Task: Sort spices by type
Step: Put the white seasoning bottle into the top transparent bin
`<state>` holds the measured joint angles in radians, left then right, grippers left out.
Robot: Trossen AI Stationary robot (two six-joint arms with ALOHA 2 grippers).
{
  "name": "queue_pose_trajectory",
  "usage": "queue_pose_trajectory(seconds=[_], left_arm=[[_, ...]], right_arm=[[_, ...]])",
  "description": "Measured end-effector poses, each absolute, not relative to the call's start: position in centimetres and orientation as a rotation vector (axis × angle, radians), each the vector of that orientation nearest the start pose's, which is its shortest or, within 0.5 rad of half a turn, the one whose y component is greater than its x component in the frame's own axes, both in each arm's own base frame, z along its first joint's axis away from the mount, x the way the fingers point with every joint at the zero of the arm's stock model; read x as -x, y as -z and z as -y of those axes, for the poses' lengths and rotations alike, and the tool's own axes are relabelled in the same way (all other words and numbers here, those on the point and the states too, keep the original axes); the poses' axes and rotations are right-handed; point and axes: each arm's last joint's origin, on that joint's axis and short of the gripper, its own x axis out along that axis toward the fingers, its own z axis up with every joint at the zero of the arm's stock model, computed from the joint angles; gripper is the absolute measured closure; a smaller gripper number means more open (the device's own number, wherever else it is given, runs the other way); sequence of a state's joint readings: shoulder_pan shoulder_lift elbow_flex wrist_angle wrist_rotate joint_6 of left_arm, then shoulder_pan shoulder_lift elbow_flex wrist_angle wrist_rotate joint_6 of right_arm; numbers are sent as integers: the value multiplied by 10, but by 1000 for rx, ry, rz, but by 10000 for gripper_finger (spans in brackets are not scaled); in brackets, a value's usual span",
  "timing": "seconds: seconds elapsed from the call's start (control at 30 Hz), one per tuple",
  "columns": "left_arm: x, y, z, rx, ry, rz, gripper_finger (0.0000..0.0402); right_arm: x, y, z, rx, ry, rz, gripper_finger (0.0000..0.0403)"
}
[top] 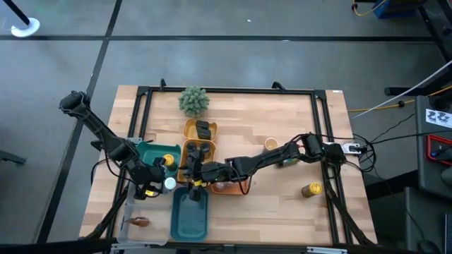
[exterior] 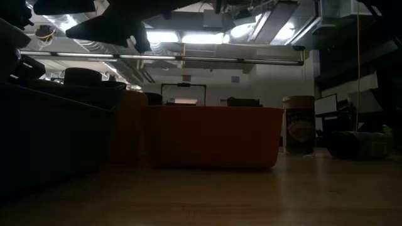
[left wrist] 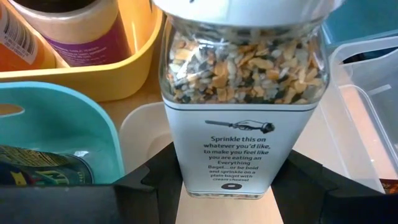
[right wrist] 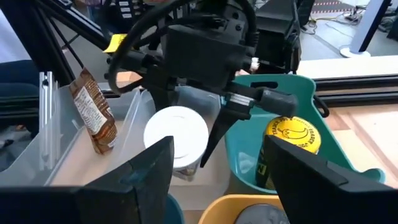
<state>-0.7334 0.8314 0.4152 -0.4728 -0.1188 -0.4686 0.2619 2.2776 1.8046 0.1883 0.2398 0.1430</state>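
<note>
While your left arm reaches in from the table's left edge with its elbow folded, its gripper (top: 164, 185) pinches a white-capped jar (top: 170, 184) of seed mix, fingers pressed against both sides of the label in the left wrist view (left wrist: 231, 155). You hold that jar upright between the teal tray (top: 150, 152) and the clear bin (top: 134, 215), just in front of the yellow tray (top: 199, 144). Your right arm stretches low across the table from the right side, nearly straight, and its gripper (top: 192, 173) sits over the near end of the yellow tray with the fingers (right wrist: 143, 171) spread, nothing between them. From the right wrist view you look straight at the left gripper (right wrist: 205, 118), the jar (right wrist: 176, 138), a yellow-capped jar (right wrist: 292, 135) inside the teal tray, and a brown packet (right wrist: 93, 112) leaning in the clear bin. Another yellow-capped jar (top: 311, 189) lies well off on the right of the table, with a small cup-like jar (top: 271, 144) near the right arm.
</note>
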Motion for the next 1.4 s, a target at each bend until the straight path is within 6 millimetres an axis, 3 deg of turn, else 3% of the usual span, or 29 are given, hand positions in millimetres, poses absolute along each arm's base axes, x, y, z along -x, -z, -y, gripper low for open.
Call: queue_pose_trajectory(seconds=[0.23,0.5,1.13,1.4], left_arm=[[-116,-180,99,61,370,-911,215],[-116,-180,99,57,369,-913,215],[-115,-179,99,41,367,-918,215],[-115,-179,99,41,360,-917,196]], right_arm=[[-511,-219,-137,-42,20,-275,155],[-519,-198,-140,-47,13,-244,155],[-524,-184,-141,-38,12,-211,155],[-525,-182,-140,-38,12,-213,155]])
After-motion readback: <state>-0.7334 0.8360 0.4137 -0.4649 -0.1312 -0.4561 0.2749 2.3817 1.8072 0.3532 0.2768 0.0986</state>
